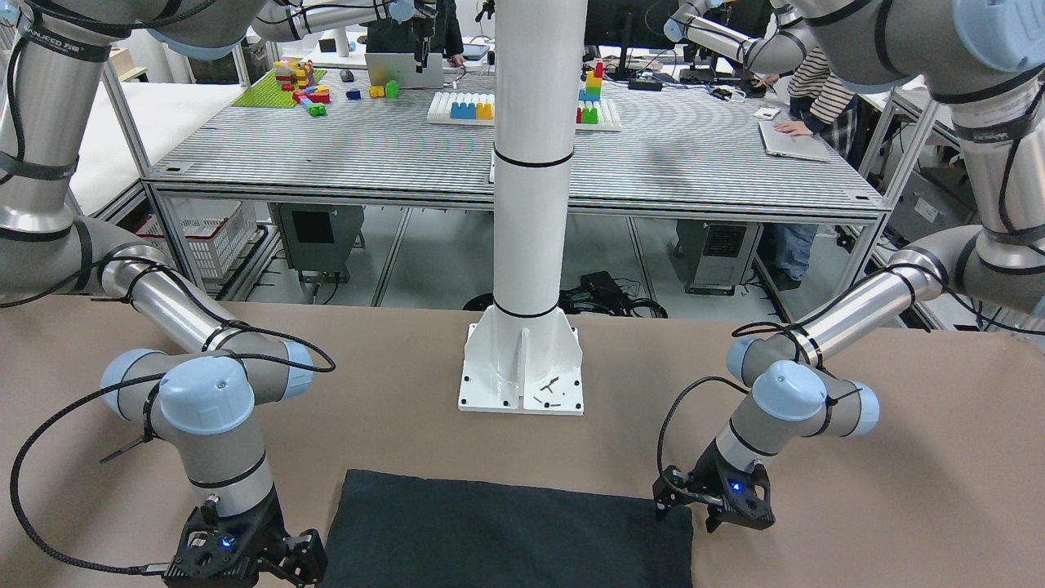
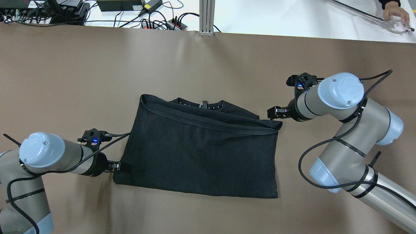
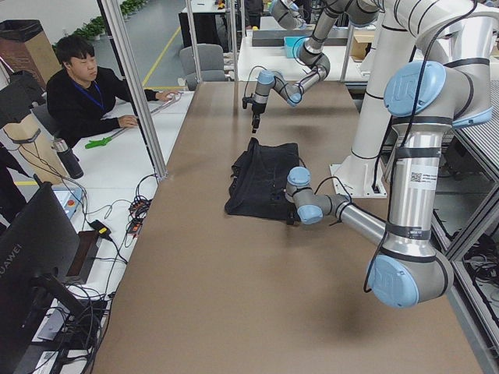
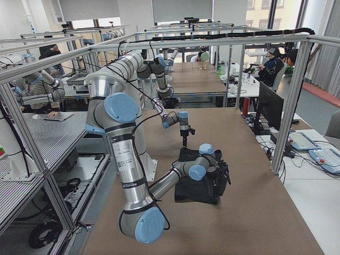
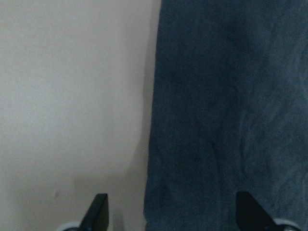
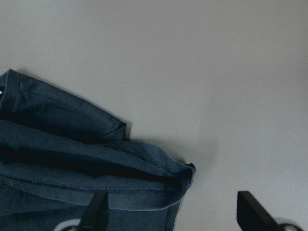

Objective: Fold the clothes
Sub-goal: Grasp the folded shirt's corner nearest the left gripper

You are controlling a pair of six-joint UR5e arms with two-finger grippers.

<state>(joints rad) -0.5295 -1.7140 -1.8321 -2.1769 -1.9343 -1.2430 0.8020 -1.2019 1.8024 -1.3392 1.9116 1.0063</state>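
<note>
Overhead exterior | black cloth (image 2: 201,156): 1 | left fingers (image 5: 99,212): 2, apart | right fingers (image 6: 97,211): 2, apart

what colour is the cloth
Plain black. The cloth shows best in the overhead view.

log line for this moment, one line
clothes flat on table | left gripper open, at near-left corner | right gripper open, over far-right corner
</note>
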